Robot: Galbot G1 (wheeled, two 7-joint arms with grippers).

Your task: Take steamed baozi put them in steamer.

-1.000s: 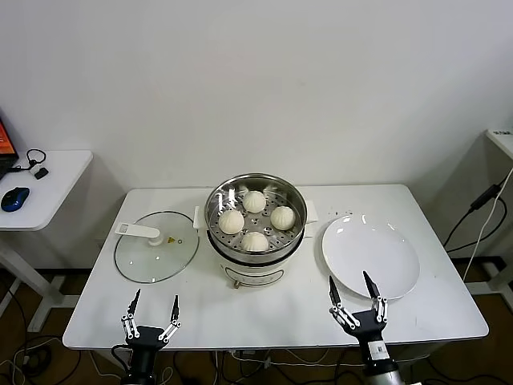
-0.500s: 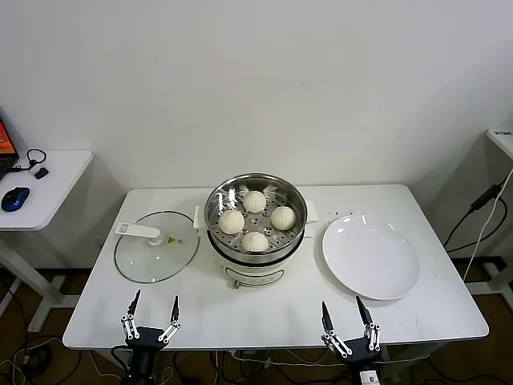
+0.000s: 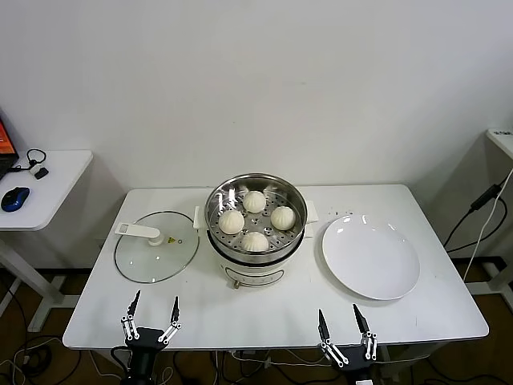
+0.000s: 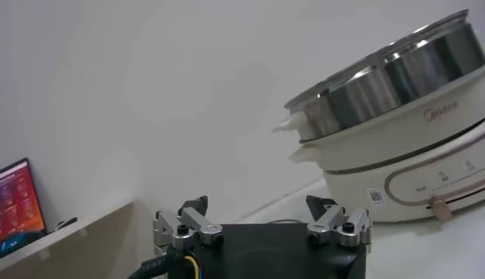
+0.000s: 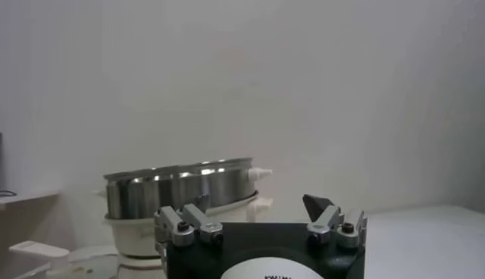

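Baozi [image 3: 255, 241]: all four sit on perforated tray inside steamer [image 3: 256, 261] at table centre. Plate [image 3: 371, 257] bare. Left gripper [image 3: 150, 315] and right gripper [image 3: 344, 328] at near table edge, fingers spread, holding nothing; task looks not yet done.

a grey "midea" brand mark stands on the steamer [image 4: 424, 144] base's white front; nothing else is readable.

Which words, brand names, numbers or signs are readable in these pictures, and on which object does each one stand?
"Midea": grey brand name on the white base of the steamer, left wrist view.
Small panel marks and a sticker on that base: too small to read.
Yellow warning sign on the glass lid: a symbol only, no legible words.
Black print on the right gripper's white label: cut off, unreadable.
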